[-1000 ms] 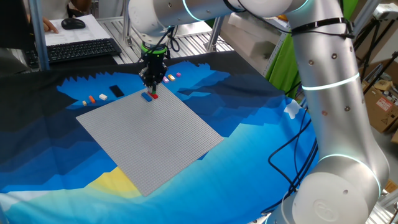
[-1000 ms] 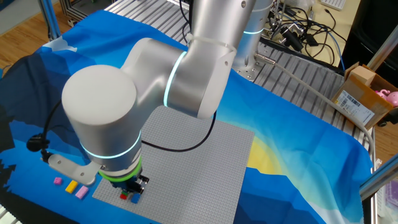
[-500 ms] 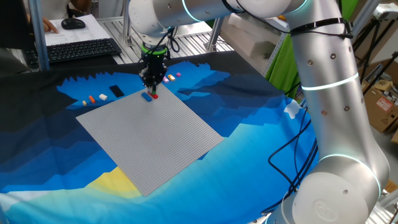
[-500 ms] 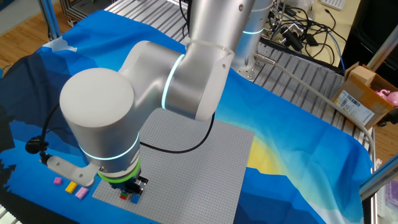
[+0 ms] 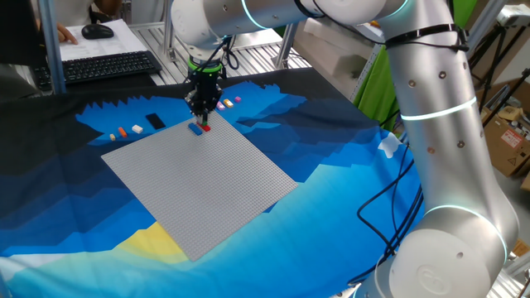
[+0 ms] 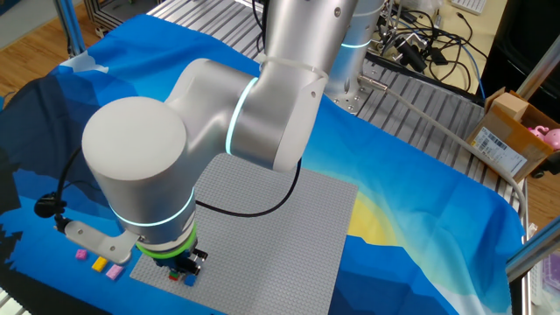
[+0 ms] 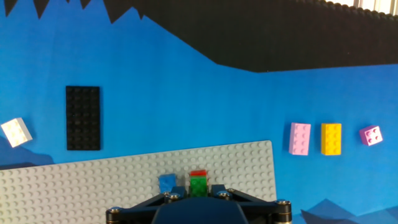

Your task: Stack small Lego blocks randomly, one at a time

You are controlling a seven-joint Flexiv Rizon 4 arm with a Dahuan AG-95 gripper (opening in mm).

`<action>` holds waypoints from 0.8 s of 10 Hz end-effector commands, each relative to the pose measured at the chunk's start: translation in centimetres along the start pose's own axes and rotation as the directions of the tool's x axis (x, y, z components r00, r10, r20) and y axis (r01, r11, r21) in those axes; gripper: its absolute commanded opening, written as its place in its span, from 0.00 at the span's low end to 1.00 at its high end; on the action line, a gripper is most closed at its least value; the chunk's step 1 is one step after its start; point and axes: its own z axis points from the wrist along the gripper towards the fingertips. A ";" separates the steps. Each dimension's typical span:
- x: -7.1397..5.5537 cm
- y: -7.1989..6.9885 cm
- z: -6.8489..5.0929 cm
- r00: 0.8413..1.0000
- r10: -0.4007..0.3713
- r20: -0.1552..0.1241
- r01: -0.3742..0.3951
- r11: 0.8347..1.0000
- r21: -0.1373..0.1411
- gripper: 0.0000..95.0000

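My gripper stands at the far corner of the grey baseplate. Its fingertips flank a green block that sits on a red block, and they appear shut on it. A blue block sits on the plate just left of them. In one fixed view the gripper hangs over the blue block and the red block. In the other fixed view the gripper is mostly hidden under the arm.
Loose on the blue cloth are a pink block, a yellow block, a magenta block to the right, and a white block and black flat plate to the left. A keyboard lies beyond the cloth.
The arm's big joint has shifted slightly in the other fixed view. The gripper stays in place over the blocks.
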 end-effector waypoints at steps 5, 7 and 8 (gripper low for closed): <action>0.0 0.0 0.2 1.000 0.002 0.002 -0.002 1.000 0.002 0.00; 0.0 0.0 0.2 1.000 0.001 0.001 -0.001 1.000 0.002 0.00; -0.1 0.0 0.3 1.000 0.002 0.001 -0.002 1.000 0.003 0.00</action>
